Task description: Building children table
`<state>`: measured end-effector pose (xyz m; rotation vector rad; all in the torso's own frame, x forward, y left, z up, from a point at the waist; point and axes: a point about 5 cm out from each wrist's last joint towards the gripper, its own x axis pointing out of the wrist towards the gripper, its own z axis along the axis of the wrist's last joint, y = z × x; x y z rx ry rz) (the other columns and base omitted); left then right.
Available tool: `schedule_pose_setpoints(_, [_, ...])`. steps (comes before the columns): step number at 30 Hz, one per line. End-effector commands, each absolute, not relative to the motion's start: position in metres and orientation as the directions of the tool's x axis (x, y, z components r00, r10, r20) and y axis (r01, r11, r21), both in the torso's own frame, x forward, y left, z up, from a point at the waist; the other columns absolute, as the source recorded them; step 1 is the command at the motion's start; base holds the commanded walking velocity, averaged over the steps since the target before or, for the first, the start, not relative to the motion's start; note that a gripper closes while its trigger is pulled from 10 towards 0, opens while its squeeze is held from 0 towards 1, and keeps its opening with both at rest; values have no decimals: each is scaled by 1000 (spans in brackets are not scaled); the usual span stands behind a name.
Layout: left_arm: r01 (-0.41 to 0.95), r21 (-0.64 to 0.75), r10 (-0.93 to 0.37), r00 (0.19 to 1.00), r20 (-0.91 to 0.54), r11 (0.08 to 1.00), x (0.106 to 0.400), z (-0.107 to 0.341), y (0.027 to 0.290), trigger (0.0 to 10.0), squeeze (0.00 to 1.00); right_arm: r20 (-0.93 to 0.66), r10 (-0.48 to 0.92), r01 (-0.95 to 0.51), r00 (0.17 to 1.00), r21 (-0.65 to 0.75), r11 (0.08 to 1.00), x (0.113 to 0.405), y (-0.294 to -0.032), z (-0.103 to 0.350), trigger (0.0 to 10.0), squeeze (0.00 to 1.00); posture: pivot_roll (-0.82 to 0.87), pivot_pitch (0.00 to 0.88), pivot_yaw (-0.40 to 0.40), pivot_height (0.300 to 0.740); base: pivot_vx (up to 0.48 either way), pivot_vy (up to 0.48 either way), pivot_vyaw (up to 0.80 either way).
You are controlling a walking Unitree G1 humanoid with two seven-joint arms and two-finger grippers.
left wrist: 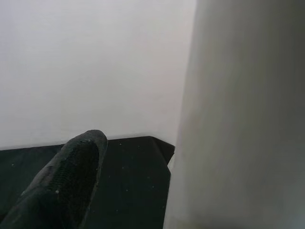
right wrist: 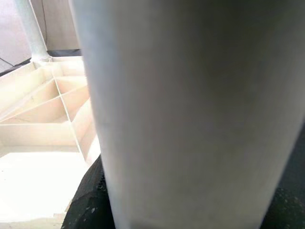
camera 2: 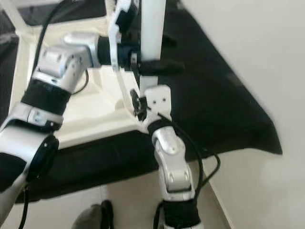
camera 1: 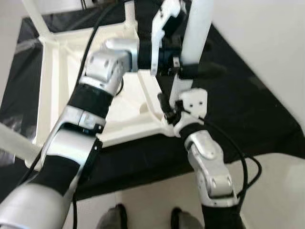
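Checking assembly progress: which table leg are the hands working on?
The upright white leg at the tabletop's near right corner; the right hand grips it, and the left hand's fingers are open around it.

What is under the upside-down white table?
A black mat lies under the white table, spreading out past its edges over the work table. Whatever lies beneath the tabletop itself is covered.

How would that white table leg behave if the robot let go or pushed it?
The leg looks stiff, smooth and round, so it might slip in a grip or roll if laid down. Standing tall at the corner of the upturned tabletop, it could probably tip if not yet fixed.
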<state>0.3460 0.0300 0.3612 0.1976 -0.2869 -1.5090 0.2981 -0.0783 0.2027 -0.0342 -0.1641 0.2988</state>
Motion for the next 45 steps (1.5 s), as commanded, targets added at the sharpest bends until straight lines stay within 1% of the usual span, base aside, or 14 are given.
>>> schedule_pose_setpoints(1, [946,323,-999,17,43,30,342,362,24,10000,0,-88,315,-316,945,3,949,300,-66,157,0,0,11,246,2,740,0,0,0])
schedule_pose_setpoints(5, [945,324,-999,19,43,32,342,362,25,10000,0,-91,311,-312,946,-1,950,298,-66,158,0,0,12,244,2,740,0,0,0])
schedule_pose_setpoints(7, [946,324,-999,4,49,19,341,364,24,0,0,-101,267,-270,958,-18,963,293,-66,162,0,0,9,237,4,740,0,0,0])
schedule_pose_setpoints(8, [946,323,-999,-5,52,12,340,364,24,0,0,-101,254,-257,962,-23,966,293,-67,164,0,0,9,237,4,740,0,0,0])
schedule_pose_setpoints(9, [946,323,-999,-9,51,8,340,364,24,0,0,-76,261,-265,962,-40,963,296,-70,169,10000,0,6,232,4,740,0,0,0])
schedule_pose_setpoints(13, [946,325,-999,-16,48,1,340,364,23,0,0,-24,326,-327,945,-58,943,304,-75,178,10000,0,5,230,4,740,0,0,0])
schedule_pose_setpoints(14, [945,326,-999,-21,47,-5,339,364,23,0,0,21,422,-420,906,-70,905,309,-79,186,10000,941,6,228,3,740,0,0,0])
schedule_pose_setpoints(15, [945,328,-999,-27,45,-11,338,365,22,0,0,86,590,-583,803,-96,807,316,-90,203,10000,1000,6,224,1,740,0,0,0])
schedule_pose_setpoints(21, [943,332,-999,-32,41,-17,338,364,24,0,0,104,790,-757,604,-234,610,327,-117,232,10000,1000,11,220,-2,740,0,0,0])
schedule_pose_setpoints(24, [942,333,-999,-37,34,-24,337,364,24,0,0,51,861,-824,505,-269,499,333,-124,239,10000,0,15,218,-1,740,0,0,0])
schedule_pose_setpoints(29, [942,334,-998,-48,27,-36,336,363,25,0,0,17,924,-899,383,-222,377,341,-128,244,10000,0,21,217,0,740,0,0,0])
schedule_pose_setpoints(31, [941,335,-998,-55,23,-44,335,363,25,0,0,10,949,-930,316,-197,312,345,-130,243,0,0,26,216,0,740,0,0,0])
schedule_pose_setpoints(44, [937,347,-999,-50,16,-42,333,363,27,0,0,-4,971,-965,239,-108,237,355,-138,227,0,0,40,226,-4,740,0,0,0])
schedule_pose_setpoints(45, [935,353,-999,-35,20,-26,334,363,27,3373,0,-7,966,-961,257,-107,255,355,-139,222,0,0,39,229,-4,740,0,0,0])
